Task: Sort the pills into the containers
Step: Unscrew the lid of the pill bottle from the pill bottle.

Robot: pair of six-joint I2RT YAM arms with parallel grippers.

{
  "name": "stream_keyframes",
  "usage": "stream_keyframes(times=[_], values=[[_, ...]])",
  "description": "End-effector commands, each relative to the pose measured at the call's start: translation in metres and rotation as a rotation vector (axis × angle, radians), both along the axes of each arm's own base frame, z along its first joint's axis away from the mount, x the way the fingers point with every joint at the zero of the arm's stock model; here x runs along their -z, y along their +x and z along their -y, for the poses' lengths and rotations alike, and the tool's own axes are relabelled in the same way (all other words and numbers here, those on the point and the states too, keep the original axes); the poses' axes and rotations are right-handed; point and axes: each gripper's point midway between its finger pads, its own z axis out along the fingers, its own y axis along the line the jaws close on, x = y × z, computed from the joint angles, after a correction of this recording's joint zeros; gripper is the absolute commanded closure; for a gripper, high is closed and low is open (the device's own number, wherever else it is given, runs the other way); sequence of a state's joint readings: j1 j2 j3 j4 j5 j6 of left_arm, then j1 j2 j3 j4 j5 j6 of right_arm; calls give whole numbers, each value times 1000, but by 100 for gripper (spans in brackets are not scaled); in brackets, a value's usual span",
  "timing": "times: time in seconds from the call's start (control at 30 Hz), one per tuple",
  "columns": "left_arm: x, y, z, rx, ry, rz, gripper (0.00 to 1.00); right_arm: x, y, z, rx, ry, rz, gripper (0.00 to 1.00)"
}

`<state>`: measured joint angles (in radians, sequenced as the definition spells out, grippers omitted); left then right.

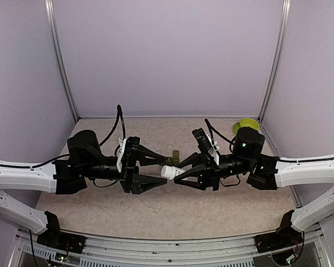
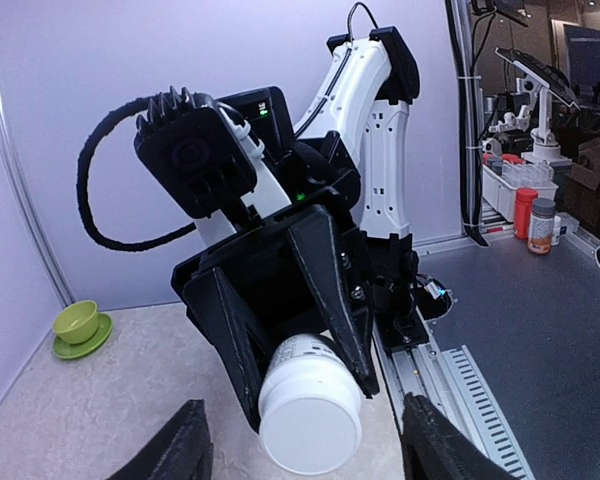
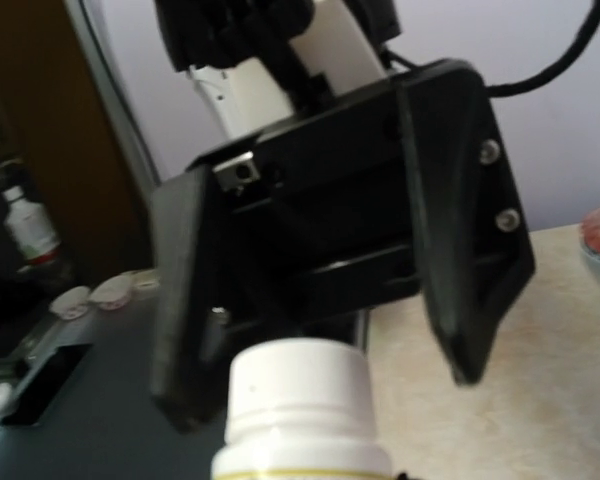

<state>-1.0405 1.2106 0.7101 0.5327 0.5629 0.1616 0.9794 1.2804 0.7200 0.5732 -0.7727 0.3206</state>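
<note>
The right pincer pinches a white pill bottle by its body and holds it roughly level in the air above the middle of the tabletop. The cap end points toward the other arm. Facing it head-on, the left pincer stands spread, with one black finger on each side of the cap. The right wrist view shows a gap between each finger and the cap, so nothing there is gripped. From the left wrist view, the round white end of the bottle sits between that pincer's own two fingertips, with space on both sides.

Just beyond the meeting pincers, the containers, a small dark green strip, lie on the tabletop, apart from both arms; I cannot tell whether the lids are up or down. Farther back, in the far right corner, a lime-green bowl rests on its saucer near the walls.
</note>
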Motion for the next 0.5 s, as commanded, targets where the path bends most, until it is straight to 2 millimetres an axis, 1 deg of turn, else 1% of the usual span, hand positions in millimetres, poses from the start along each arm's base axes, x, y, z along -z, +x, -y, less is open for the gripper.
stream_keyframes(times=[0.0,0.1,0.27,0.47], values=[[-11,3,1,-27,-6,34,44,-11,-5,-4,-67,17,-21,76],[-11,3,2,-27,-5,32,52,-12,-4,-4,-62,17,-20,76],[-11,4,2,-34,-11,25,69,-10,1,-4,-28,9,-10,76],[-14,10,5,-63,-32,-57,76,-7,17,-1,88,-7,79,77]])
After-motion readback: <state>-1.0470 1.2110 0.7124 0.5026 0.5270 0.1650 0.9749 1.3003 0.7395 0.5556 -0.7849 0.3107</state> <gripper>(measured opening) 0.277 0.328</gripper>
